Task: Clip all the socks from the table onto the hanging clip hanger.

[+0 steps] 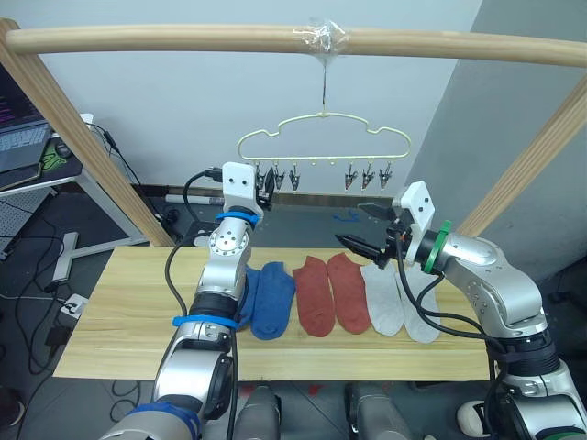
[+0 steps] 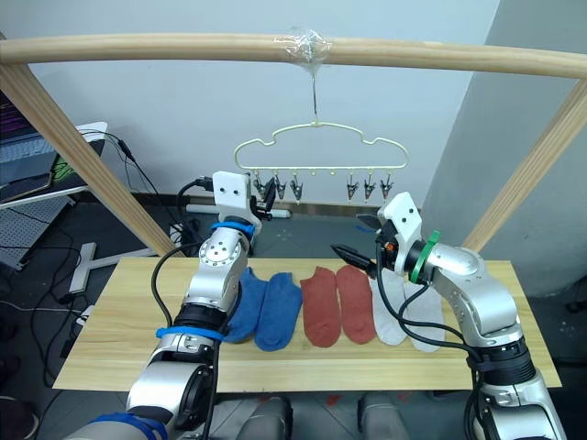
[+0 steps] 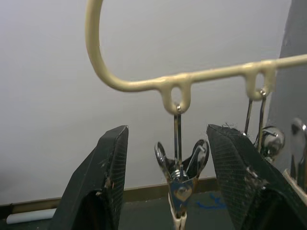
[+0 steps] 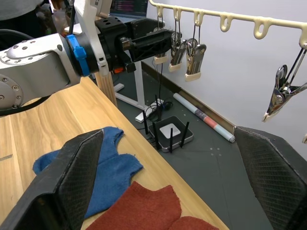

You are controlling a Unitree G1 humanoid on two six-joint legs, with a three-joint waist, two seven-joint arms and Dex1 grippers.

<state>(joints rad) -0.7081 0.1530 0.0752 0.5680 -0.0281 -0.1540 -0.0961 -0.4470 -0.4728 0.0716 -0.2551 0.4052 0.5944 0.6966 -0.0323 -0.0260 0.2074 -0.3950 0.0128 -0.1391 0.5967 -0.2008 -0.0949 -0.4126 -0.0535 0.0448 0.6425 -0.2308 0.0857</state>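
The left gripper (image 3: 165,182) hangs spread, jaws either side of the clip hanger's (image 1: 323,137) end clip (image 3: 180,179); the right gripper (image 1: 365,229) gapes empty above the socks (image 1: 330,291) on the table (image 1: 119,312)

Lighting: even, bright, diffuse indoor light; no hard glare. Shadows: soft, faint under the socks (image 1: 339,295) on the table (image 1: 119,312). Small highlights on the clips (image 3: 180,172) of the hanger (image 1: 323,139). Head views sharp. Left wrist view: near fingers (image 3: 103,187) slightly soft; backdrop plain, dimmer low down.
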